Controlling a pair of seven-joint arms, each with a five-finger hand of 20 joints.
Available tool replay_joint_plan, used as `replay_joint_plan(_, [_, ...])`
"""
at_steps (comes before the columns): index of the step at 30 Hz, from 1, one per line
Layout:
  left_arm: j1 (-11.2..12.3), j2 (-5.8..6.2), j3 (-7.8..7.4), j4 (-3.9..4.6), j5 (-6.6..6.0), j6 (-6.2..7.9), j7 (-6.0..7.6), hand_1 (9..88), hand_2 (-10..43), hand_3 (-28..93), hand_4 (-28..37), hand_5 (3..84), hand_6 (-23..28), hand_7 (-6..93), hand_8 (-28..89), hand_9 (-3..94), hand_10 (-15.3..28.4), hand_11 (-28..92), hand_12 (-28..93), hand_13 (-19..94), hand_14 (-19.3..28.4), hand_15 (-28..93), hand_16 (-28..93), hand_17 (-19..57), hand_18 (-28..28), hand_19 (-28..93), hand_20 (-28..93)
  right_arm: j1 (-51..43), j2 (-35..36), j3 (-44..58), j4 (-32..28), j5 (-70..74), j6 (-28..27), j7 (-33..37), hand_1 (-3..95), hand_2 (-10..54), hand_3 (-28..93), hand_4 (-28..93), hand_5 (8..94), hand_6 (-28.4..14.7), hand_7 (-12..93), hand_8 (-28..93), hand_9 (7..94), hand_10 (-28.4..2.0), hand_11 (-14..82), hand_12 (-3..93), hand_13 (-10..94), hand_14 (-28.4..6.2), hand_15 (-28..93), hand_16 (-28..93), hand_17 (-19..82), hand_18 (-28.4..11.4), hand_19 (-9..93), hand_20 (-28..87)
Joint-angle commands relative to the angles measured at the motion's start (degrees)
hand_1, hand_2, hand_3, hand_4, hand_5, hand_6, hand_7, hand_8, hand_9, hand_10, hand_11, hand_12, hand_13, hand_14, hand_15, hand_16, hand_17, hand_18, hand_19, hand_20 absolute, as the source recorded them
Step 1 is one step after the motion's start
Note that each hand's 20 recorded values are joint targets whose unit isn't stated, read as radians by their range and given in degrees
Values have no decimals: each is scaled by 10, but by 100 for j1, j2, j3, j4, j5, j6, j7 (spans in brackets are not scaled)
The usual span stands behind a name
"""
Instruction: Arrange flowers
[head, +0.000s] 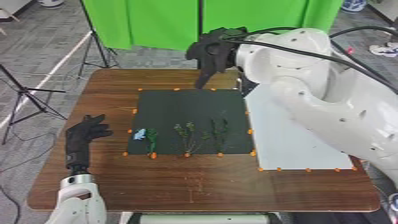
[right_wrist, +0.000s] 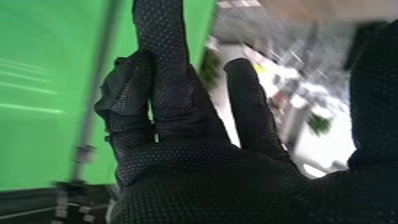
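Right hand (head: 215, 52), left hand (head: 82, 136), both with fingers relaxed; dark mat (head: 169, 107) beside white sheet (head: 289, 150), brown table (head: 200, 187); green curtain (head: 142, 25) beyond

In the head view, the glossy white right arm (head: 342, 112) hides part of the flat white board (head: 302, 147) and runs past the edge, as does the white left arm (head: 82, 197). The thin green sprigs (head: 189, 135) are too small to identify. In the right wrist view, the edge cuts one fingertip of the black-gloved right hand (head: 213, 52); a leafy green tuft (right_wrist: 318, 122) beyond is blurred.
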Motion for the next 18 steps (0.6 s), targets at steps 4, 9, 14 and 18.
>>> replay_joint_plan(4, [22, -186, 115, 109, 39, -171, -59, 245, 140, 594, -283, 643, 85, 85, -46, 655, 177, 234, 144, 620, 212, 404, -28, 215, 250, 693, 175, -1103, 1369, 577, 454, -564, 53, 444, 284, -95, 634, -204, 431, -9, 97, -64, 521, -202, 73, 200, 676, -151, 548, 289, 363, -244, 780, 559])
replay_joint_plan(9, [53, -225, 87, 119, 25, -180, -56, 247, 138, 593, -283, 643, 85, 85, -46, 654, 176, 234, 144, 620, 212, 404, -28, 215, 249, 693, 175, -1733, 1449, 1065, 726, -458, -49, 785, 309, -95, 644, -201, 449, -5, 114, -72, 555, -197, 81, 201, 690, -143, 547, 288, 378, -237, 788, 553])
replay_joint_plan(14, [63, -254, 80, 123, 35, -205, -73, 248, 137, 591, -283, 642, 84, 85, -46, 655, 176, 234, 144, 620, 212, 405, -28, 215, 249, 693, 175, -2170, 1441, 1371, 952, -604, 117, 806, 323, -95, 638, -198, 473, -7, 127, -78, 618, -190, 105, 194, 717, -133, 549, 292, 396, -233, 804, 548])
replay_joint_plan(18, [73, -279, 73, 116, 37, -221, -82, 249, 137, 590, -283, 642, 85, 85, -46, 655, 177, 234, 144, 621, 211, 405, -27, 216, 249, 693, 175, -2322, 1343, 1544, 1157, -151, 178, 1137, 356, -95, 652, -193, 496, 0, 142, -82, 660, -173, 123, 189, 759, -106, 547, 295, 430, -221, 830, 543])
